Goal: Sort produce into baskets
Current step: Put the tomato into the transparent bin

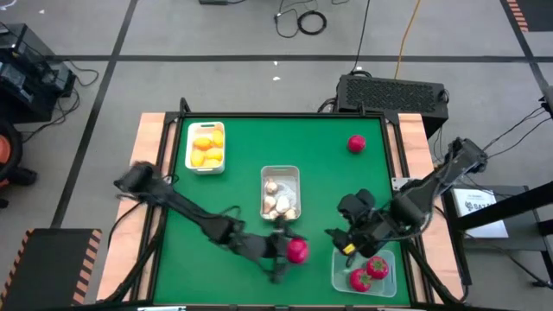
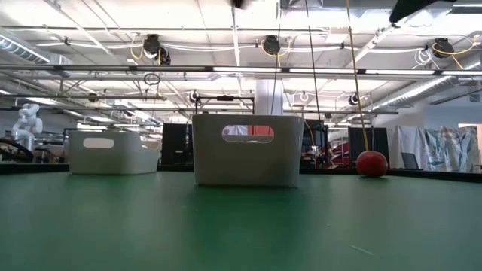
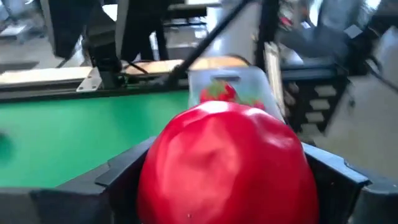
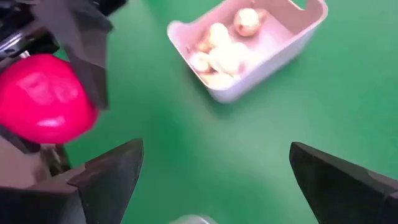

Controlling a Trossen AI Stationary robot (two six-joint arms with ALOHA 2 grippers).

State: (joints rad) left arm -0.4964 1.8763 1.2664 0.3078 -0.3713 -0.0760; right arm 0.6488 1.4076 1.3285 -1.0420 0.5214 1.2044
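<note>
My left gripper (image 1: 292,251) is near the table's front edge, at its middle, shut on a red tomato-like piece (image 3: 224,168). My right gripper (image 4: 214,180) is open and empty just to its right (image 1: 340,238), beside a clear tray (image 1: 365,272) that holds two tomatoes. The clear tray also shows in the left wrist view (image 3: 233,93). A white tray (image 1: 206,147) at the far left holds yellow lemons. A middle tray (image 1: 281,192) holds garlic bulbs. One loose red piece (image 1: 356,143) rests on the green mat at the far right. My left gripper pinches the red piece (image 4: 43,99) between its two fingers, one on each side of its round body (image 3: 155,180). The fingers lie roughly level and point toward the table's right edge. The piece fills the gap between them and faces the clear tray.
In the low view the lemon tray (image 2: 113,152), the garlic tray (image 2: 248,149) and the loose red piece (image 2: 372,163) stand on the green mat (image 2: 241,226). The two grippers are close together. A black box (image 1: 393,91) sits behind the table's far edge.
</note>
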